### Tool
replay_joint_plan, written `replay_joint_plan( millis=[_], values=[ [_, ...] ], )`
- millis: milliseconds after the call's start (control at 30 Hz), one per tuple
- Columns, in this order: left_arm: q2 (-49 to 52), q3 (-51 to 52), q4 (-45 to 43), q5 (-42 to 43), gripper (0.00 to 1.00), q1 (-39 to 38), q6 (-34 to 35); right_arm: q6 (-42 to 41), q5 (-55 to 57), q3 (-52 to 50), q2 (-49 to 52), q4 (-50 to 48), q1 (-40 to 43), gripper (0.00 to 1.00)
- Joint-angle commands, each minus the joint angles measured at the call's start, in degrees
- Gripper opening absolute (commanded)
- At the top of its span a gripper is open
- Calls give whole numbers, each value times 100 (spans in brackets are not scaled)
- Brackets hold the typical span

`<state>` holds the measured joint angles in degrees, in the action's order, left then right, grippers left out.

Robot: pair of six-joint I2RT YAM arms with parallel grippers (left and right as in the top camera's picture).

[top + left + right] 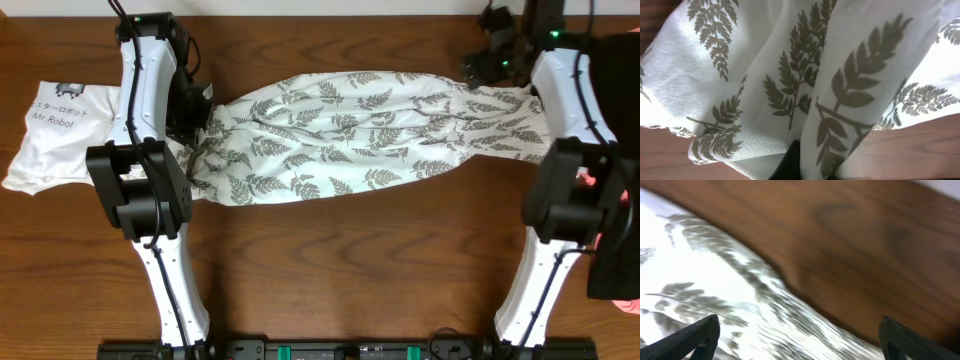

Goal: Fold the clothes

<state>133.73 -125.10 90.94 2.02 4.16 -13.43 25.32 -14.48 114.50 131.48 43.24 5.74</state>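
Observation:
The clothes (360, 130), a long white garment printed with grey fern leaves, lie stretched across the back of the table from left to right. My left gripper (200, 122) is at their bunched left end, shut on a fold. In the left wrist view the fabric (790, 65) fills the frame and wraps over the dark fingers (790, 162). My right gripper (478, 68) hovers over the garment's far right end. In the right wrist view its jaws (797, 337) stand wide open above the blurred cloth edge (715, 280), holding nothing.
A plain white shirt printed "Mr Robot" (60, 130) lies at the left edge, beside the left arm. Black and pink garments (615, 200) sit at the right edge. Bare wooden table (350, 270) stretches in front of the clothes.

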Motion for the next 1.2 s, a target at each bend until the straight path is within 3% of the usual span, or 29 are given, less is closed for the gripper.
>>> replay_joint_plan(
  millis=[0,333,667,1167],
  values=[
    [-20,22,-44,197,6,-13,68,673,-643,210,87,-59,-400,99],
    [-20,22,-59,208,6,-13,68,1652,402,210,223,-907,-1333,99],
    [-20,22,-59,208,6,-13,68,1646,348,210,693,-1521,-1596,99],
    [-20,22,-103,208,6,-13,68,1585,-203,208,1139,-1366,-1620,99]
  ],
)
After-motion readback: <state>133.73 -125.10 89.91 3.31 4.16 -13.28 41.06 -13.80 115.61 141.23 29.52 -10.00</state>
